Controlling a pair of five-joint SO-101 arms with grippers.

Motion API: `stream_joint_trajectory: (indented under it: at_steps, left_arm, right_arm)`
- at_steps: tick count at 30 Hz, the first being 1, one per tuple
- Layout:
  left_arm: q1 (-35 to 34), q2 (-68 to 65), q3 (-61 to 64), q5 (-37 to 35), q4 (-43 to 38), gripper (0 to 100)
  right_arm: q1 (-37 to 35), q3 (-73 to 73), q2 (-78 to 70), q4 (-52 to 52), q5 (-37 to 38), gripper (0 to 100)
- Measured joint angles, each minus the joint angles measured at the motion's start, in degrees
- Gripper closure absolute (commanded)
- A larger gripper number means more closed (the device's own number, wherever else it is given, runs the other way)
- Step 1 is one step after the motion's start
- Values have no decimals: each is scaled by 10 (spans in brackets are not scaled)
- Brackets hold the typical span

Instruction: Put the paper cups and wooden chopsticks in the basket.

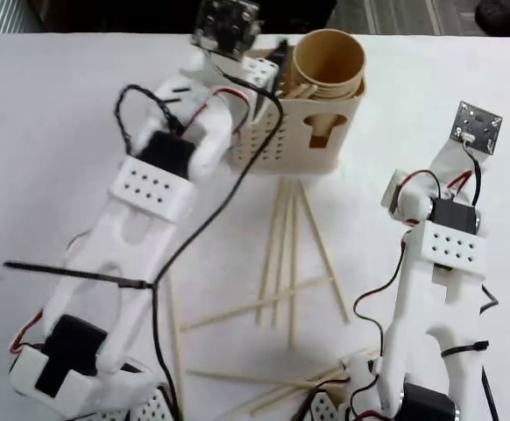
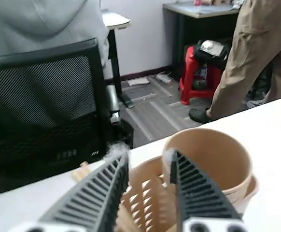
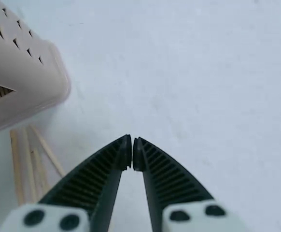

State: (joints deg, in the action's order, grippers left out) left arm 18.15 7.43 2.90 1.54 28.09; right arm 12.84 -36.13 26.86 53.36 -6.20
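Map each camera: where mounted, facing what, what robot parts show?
High view: fixed overhead, facing down at table, left arm, right arm, basket, chopsticks.
Left wrist view: on left wrist, looks past open left gripper over paper cups toward the room.
Right wrist view: on right wrist, faces table beyond shut right gripper.
Shared: all show the basket.

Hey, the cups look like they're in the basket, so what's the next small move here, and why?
Probably the right gripper should open its fingers and lower toward the chopsticks near the basket. The paper cups sit stacked in the basket, the chopsticks lie loose on the table, and that gripper is shut on nothing above the table beside them.
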Motion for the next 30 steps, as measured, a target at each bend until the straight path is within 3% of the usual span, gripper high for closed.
stream_joint_trajectory:
  at_steps: [11,19,25,30]
  left_arm:
    - [-9,197,-6,0,240,843]
    - [-44,335,129,5,261,867]
    - [-55,512,307,55,261,894]
    - [-107,641,447,62,261,885]
  right_arm:
    - [0,0,0,0,0,976]
    - [-26,0,0,7,16,975]
    - [-94,27,0,85,55,974]
    - [-185,33,0,123,90,969]
